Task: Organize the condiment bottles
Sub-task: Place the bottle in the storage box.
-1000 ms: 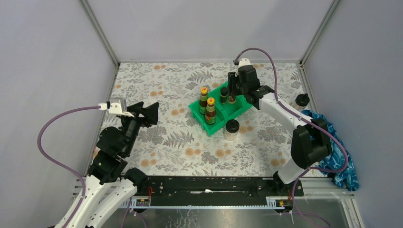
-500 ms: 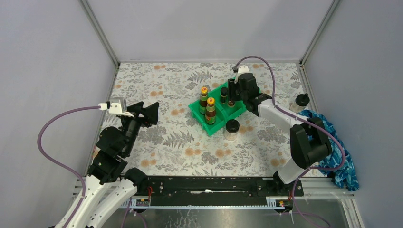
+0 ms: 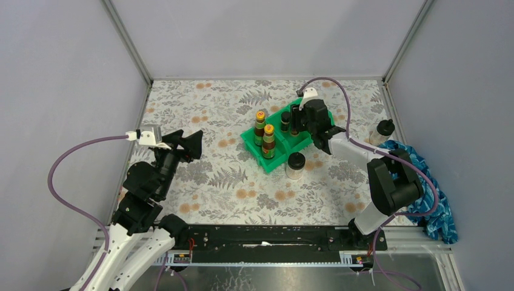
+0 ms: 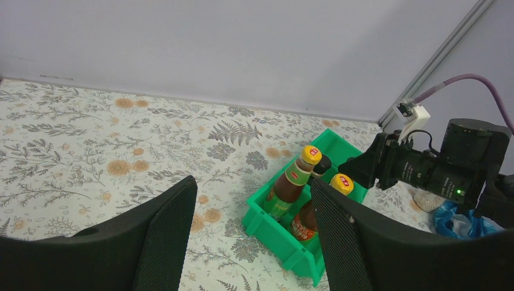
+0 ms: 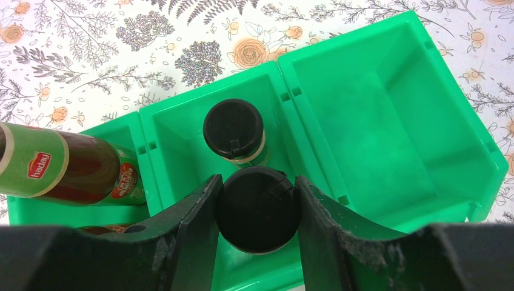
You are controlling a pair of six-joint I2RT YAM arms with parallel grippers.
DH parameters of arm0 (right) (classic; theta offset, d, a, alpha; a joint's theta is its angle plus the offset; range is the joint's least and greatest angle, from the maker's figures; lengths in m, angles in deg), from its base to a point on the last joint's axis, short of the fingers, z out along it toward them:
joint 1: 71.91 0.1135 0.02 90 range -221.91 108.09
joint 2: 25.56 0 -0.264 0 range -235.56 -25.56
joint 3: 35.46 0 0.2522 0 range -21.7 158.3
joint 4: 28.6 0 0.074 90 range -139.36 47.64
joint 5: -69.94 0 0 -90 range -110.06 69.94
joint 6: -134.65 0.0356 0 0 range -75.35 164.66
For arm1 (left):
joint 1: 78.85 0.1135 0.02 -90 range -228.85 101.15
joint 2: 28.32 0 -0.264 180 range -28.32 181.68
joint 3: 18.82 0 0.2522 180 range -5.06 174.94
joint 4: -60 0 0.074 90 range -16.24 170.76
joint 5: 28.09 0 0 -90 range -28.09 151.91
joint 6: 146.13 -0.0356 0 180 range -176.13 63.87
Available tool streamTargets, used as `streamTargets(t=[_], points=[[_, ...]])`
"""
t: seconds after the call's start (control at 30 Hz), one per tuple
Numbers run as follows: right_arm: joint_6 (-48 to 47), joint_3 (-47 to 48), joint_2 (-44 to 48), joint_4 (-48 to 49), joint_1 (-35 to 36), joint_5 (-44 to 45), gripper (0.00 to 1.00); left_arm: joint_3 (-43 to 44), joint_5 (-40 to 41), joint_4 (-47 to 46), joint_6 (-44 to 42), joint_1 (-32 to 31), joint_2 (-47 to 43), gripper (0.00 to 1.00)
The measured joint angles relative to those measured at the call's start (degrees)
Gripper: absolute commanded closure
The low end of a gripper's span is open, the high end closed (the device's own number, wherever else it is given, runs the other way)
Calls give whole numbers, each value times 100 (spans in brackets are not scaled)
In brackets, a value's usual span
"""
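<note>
the right gripper (image 5: 256,183) is being kept nearly closed on the black cap of a short dark jar (image 5: 257,212). this jar is being held inside the middle compartment of the green bin (image 5: 424,97), just beside the second dark jar (image 5: 233,128) standing there. whether the held jar is being rested on the bin floor cannot be told. the left gripper (image 4: 251,185) is being held mostly open with nothing between its jaws, over the table (image 3: 200,109) and well apart from the bin.

the two brown bottles (image 3: 268,144) with yellow caps are being kept together in the end compartment next to the jars. the compartment at the other end is being left empty. one clear jar (image 3: 296,165) with a black lid is being left on the table just beside the bin. the other clear jar (image 3: 384,128) is being left near the right wall, close to a blue cloth (image 3: 431,200).

the task is being judged as roughly two thirds done: once the held jar is released, four of the six will be sorted. the two clear jars are being judged as what is left, probably for the empty compartment.
</note>
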Motion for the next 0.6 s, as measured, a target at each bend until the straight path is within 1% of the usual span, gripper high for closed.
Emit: streamTargets(t=[0.23, 0.6], points=[[-66, -243, 0, 354, 0, 0, 100, 0, -4, 0, 0, 0, 0, 26], [-92, -254, -28, 560, 0, -2, 100, 0, -9, 0, 0, 0, 0, 26]])
